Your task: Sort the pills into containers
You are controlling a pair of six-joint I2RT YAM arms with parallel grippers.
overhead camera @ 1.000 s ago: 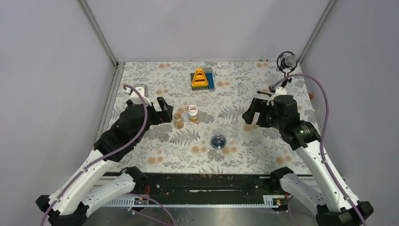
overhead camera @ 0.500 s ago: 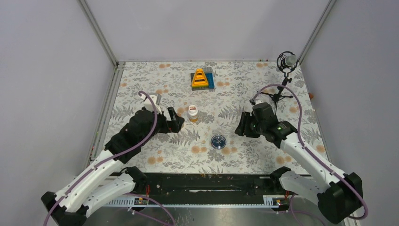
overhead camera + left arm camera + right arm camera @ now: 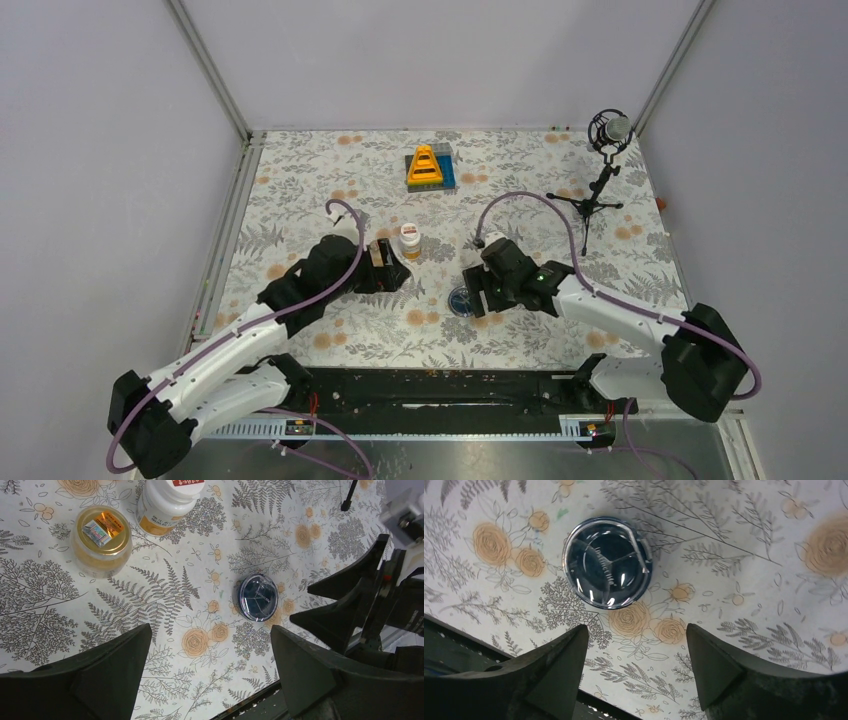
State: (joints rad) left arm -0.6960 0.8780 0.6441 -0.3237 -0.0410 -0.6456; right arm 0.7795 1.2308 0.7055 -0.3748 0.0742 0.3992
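Observation:
The amber bottle (image 3: 101, 540) with a gold foil top and the white bottle (image 3: 167, 502) with a red label stand side by side. The dark-blue dish (image 3: 257, 597) lies nearer the front. My left gripper (image 3: 210, 632) is open and empty above the cloth, between the bottles and the dish. In the top view it (image 3: 385, 268) covers the amber bottle, next to the white bottle (image 3: 410, 240). My right gripper (image 3: 636, 629) is open and empty just short of the dish (image 3: 607, 561), and in the top view (image 3: 478, 290) it hangs over the dish (image 3: 460, 302). I cannot make out any pills.
A yellow triangular toy (image 3: 428, 165) on a grey-blue base sits at the back centre. A microphone on a small tripod (image 3: 606, 135) stands at the back right. The dark front rail (image 3: 430, 385) runs along the table's near edge. The right gripper's black fingers (image 3: 350, 600) show in the left wrist view.
Both arms have swung in toward the centre. The left gripper moved right over the amber bottle. The right gripper moved left and forward to the blue dish.

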